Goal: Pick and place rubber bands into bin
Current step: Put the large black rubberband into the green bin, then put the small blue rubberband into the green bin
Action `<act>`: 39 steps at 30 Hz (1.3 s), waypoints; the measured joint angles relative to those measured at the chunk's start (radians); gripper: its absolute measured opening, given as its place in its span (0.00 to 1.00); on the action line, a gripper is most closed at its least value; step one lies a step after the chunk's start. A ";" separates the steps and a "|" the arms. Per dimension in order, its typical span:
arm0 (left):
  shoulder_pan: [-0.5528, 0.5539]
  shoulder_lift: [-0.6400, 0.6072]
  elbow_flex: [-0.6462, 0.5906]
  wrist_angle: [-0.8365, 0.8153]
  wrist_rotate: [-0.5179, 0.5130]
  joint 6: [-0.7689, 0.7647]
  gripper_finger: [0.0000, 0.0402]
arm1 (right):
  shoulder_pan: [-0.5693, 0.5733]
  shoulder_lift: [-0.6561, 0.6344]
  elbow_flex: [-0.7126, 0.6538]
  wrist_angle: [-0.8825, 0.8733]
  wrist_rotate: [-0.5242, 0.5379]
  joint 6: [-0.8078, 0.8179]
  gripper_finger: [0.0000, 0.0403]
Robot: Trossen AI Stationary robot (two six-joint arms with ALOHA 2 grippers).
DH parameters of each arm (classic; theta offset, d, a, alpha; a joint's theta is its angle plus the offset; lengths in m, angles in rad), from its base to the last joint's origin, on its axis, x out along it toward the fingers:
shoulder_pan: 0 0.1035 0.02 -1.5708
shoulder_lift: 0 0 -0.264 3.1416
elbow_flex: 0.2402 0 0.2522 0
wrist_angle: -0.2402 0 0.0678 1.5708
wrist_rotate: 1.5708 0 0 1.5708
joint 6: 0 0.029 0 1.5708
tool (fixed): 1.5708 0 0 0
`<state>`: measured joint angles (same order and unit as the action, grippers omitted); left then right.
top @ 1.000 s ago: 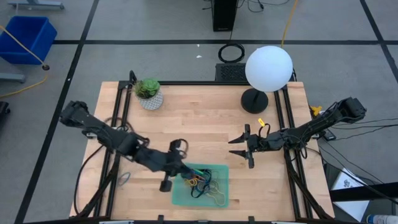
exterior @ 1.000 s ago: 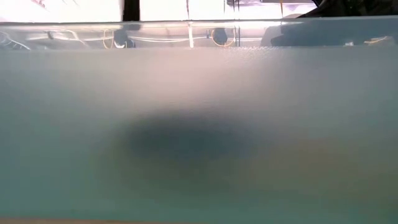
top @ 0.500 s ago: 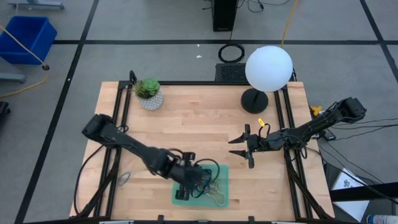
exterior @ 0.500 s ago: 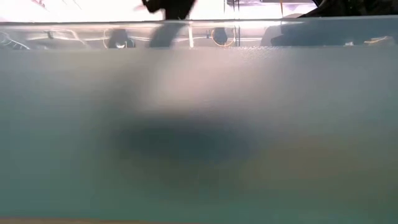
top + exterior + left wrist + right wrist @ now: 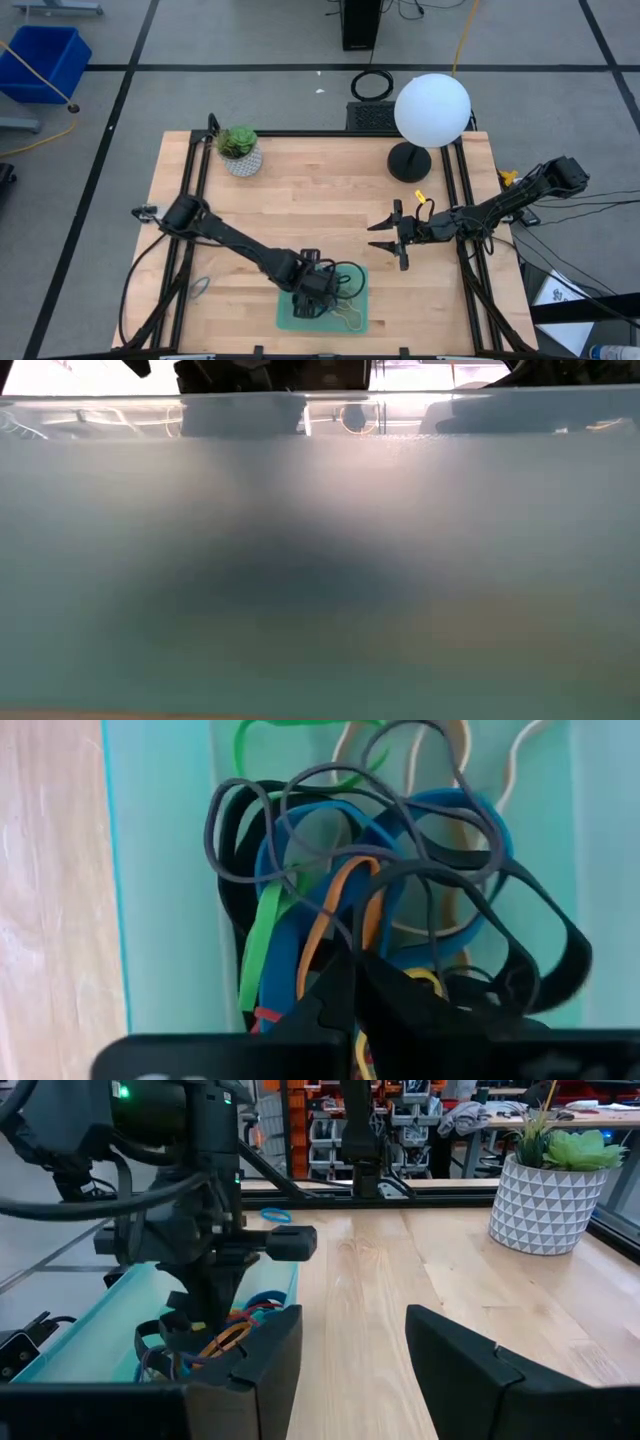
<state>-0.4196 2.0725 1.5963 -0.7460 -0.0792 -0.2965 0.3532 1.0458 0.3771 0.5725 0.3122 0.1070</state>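
Rubber bands [image 5: 380, 910]: a tangled heap of black, blue, orange, green, grey and tan loops, lying inside the bin [image 5: 288, 318]. One light loop [image 5: 350, 318] lies at the heap's edge near the bin's right front corner.

Bin: shallow translucent green tray, sitting on the wooden counter [image 5: 320, 195] at its front edge, a little left of centre. In the low view its frosted wall [image 5: 320, 580] fills nearly the whole picture, with a dim dark patch showing through it.

Left gripper [image 5: 312, 296]: down in the bin, over the left part of the heap. In the left wrist view its dark jaws stand pinched nearly together with the tips pushed in among the bands; orange and yellow strands sit at the tips, but whether any band is actually clamped cannot be told. Seen from the right wrist view, the same gripper [image 5: 205, 1315] stands upright in the tray with coloured loops around its tip.

One blue band [image 5: 275, 1215] lies alone on the counter beyond the bin.

Right gripper [image 5: 392, 237]: well apart from the bin, above the counter's right-centre, pointing toward the left. Jaws part open, holding nothing.

Farther out: potted succulent [image 5: 239, 150] in a white patterned pot at the back left of the counter; white globe lamp [image 5: 431, 110] on a black base at the back right.
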 joint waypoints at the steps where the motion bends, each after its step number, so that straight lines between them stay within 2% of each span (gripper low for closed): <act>1: 0.002 0.003 0.000 0.000 -0.002 0.000 0.04 | 0.000 0.000 0.000 0.000 0.000 0.000 0.43; 5: 0.007 0.003 0.000 0.003 -0.004 0.002 0.02 | 0.000 0.000 0.000 0.000 0.000 0.000 0.44; 12: 0.006 0.003 0.000 0.002 0.004 0.001 0.09 | 0.000 0.000 0.000 -0.001 0.000 0.000 0.43; 26: 0.006 0.003 0.000 0.002 0.009 -0.022 0.10 | 0.000 0.000 0.000 -0.001 0.000 0.000 0.43; 30: 0.005 0.003 0.000 0.001 0.063 -0.031 0.11 | 0.000 0.000 0.000 -0.001 0.000 0.000 0.43; 33: 0.005 0.003 0.000 0.001 0.087 -0.027 0.16 | 0.000 0.000 0.000 -0.001 0.000 0.000 0.43; 39: 0.004 0.003 0.000 -0.002 0.079 -0.021 0.36 | 0.000 0.000 0.000 -0.001 0.000 0.000 0.43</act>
<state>-0.4156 2.0754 1.5963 -0.7481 -0.0006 -0.3179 0.3533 1.0458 0.3771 0.5714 0.3122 0.1070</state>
